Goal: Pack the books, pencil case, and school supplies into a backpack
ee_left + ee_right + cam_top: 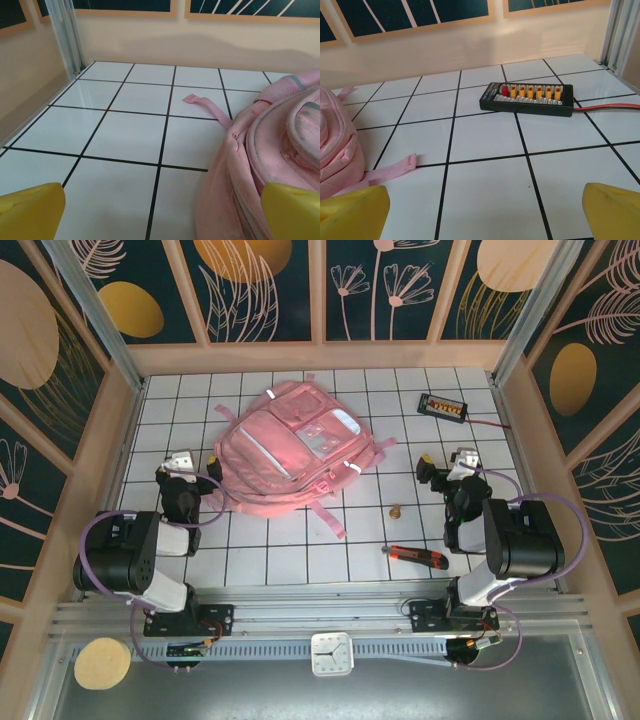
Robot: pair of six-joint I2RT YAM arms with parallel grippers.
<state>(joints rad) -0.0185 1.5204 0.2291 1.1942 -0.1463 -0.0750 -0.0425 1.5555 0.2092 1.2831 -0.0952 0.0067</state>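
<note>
White tiles ruled with black lines cover the table, boxed in by wooden walls with dark floral panels. Toward the far left-centre lies the backpack, flat, front panel up, with straps trailing toward the near side.

From above, the left gripper sits just beside the backpack's left edge. The right gripper stands well apart to its right, with bare tiles between. Both are spread wide with nothing in them.

The left wrist camera makes this plain. Its yellow fingers sit at the two bottom corners, and the backpack's pink side rises close by the right one; whether they touch cannot be told. A loose strap lies on the tiles beyond.

The right wrist camera has its fingers equally far apart over bare tile, with the backpack's edge at far left. Ahead lies a black box with orange plugs and a red cable running right.

The overhead view adds a red-and-black tool on the near tiles, a small brown bit beyond it, and a clock on the near rail.
</note>
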